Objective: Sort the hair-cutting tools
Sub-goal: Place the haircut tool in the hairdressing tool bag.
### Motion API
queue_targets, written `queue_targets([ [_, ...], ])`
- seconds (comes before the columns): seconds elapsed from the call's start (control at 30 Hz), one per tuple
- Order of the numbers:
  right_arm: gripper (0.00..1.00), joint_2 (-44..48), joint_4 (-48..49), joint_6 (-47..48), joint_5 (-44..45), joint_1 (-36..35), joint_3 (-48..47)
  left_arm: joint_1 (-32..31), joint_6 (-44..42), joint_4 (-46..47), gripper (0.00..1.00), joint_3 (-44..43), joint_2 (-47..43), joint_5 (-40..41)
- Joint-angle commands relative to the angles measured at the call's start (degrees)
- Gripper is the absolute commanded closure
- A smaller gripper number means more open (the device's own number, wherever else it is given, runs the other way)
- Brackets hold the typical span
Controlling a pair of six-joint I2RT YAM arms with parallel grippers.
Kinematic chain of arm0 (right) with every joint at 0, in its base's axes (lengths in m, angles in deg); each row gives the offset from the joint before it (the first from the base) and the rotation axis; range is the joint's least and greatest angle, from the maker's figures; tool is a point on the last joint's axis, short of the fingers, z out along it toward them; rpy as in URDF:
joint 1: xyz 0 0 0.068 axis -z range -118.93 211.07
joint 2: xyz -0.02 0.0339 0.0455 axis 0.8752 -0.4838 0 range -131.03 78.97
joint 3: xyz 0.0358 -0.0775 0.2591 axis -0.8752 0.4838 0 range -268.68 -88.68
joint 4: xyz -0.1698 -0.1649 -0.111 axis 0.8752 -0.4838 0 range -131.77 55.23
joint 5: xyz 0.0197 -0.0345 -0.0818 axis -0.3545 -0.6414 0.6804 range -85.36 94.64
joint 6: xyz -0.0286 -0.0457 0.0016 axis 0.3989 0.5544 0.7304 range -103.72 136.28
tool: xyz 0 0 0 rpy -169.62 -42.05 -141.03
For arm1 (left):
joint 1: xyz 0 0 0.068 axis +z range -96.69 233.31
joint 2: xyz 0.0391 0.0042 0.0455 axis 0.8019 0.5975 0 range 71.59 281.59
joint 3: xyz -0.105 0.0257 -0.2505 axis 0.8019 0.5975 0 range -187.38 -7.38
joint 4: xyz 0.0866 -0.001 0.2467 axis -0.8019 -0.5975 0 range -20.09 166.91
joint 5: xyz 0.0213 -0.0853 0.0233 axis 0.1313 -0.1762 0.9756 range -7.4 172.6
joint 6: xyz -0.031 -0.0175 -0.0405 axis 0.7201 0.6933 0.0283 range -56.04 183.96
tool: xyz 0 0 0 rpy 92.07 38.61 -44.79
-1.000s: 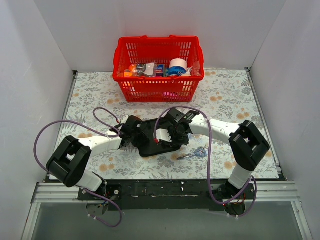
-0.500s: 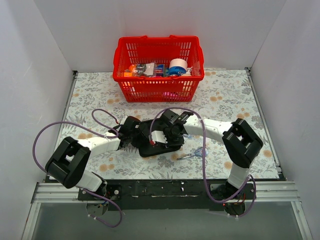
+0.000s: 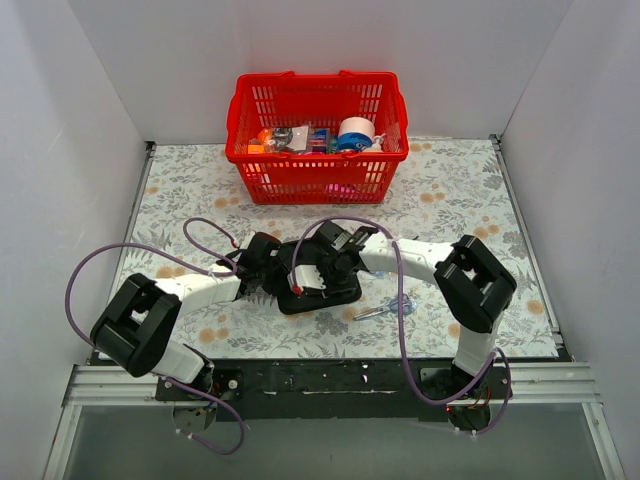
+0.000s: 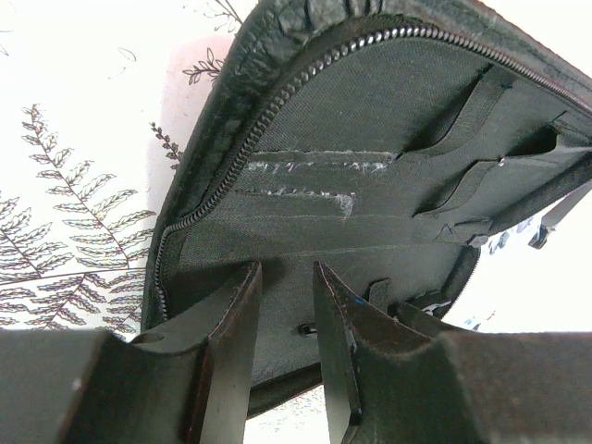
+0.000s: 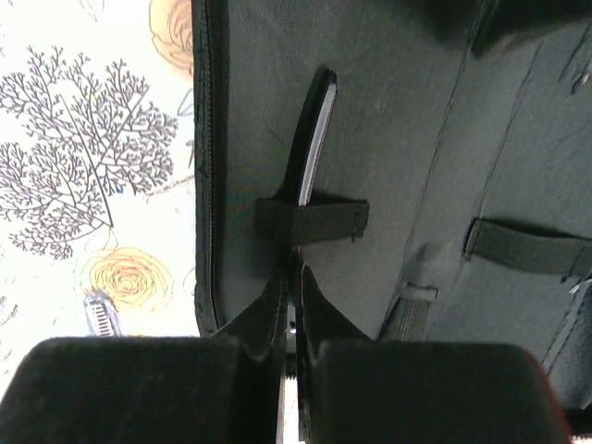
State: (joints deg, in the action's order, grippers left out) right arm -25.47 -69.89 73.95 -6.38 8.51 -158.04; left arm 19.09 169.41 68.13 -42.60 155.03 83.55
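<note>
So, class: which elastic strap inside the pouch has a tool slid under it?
The strap nearest the zip edge of the pouch, straight ahead of the right fingers: a slim black tool passes under it. The strap further right holds nothing.

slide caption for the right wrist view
Right end effector pinching a slim black tool tucked under an elastic strap inside the open black pouch

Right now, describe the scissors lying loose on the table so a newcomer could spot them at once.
Find the open black pouch in the middle of the floral table. Just off its near right corner, on the tablecloth, lie the scissors. They alone are silver with pale blue finger loops; the pouch beside them is plain black.
</note>
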Motion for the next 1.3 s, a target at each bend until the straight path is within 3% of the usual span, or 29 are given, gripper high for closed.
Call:
queue_targets([
  [0.0,0.99,-1.8,0.1,2.6,-6.9,-2.7,-1.0,-0.7,-1.6,-11.0,0.71,4.5,5.1,-0.9],
  [0.43,0.98,-2.3,-3.3,1.5,-7.8,-4.0,-2.4,-0.7,-1.4,-11.1,0.71,4.5,4.6,-0.9],
  [0.53,0.76,-2.7,-5.2,1.1,-8.3,-4.0,-3.7,-0.7,-1.3,-11.1,0.71,4.5,4.4,-0.9],
  [0.67,0.59,-1.6,-5.2,0.7,-7.8,-4.1,-3.8,-0.6,-1.2,-11.1,0.71,4.8,3.9,-0.9],
  [0.7,0.32,-1.3,-5.1,0.6,-7.7,-4.2,-3.8,-0.7,-1.1,-11.3,0.71,4.8,3.7,-0.9],
  [0.73,0.13,-0.5,-5.1,0.3,-7.5,-4.3,-3.8,-0.7,-1.1,-11.3,0.71,4.8,3.7,-0.9],
  [1.03,0.03,6.4,-5.9,-2.6,-0.9,-6.2,-5.9,-0.8,-1.2,-11.4,0.72,4.4,3.7,-0.5],
  [1.13,0.02,10.3,-5.8,-5.2,4.7,-7.1,-7.0,-0.8,-1.5,-11.5,0.72,4.1,3.8,-0.4],
  [1.27,0.02,16.4,-4.4,-11.2,19.5,-8.0,-8.7,-0.7,-2.1,-11.9,0.72,3.5,3.8,0.5],
])
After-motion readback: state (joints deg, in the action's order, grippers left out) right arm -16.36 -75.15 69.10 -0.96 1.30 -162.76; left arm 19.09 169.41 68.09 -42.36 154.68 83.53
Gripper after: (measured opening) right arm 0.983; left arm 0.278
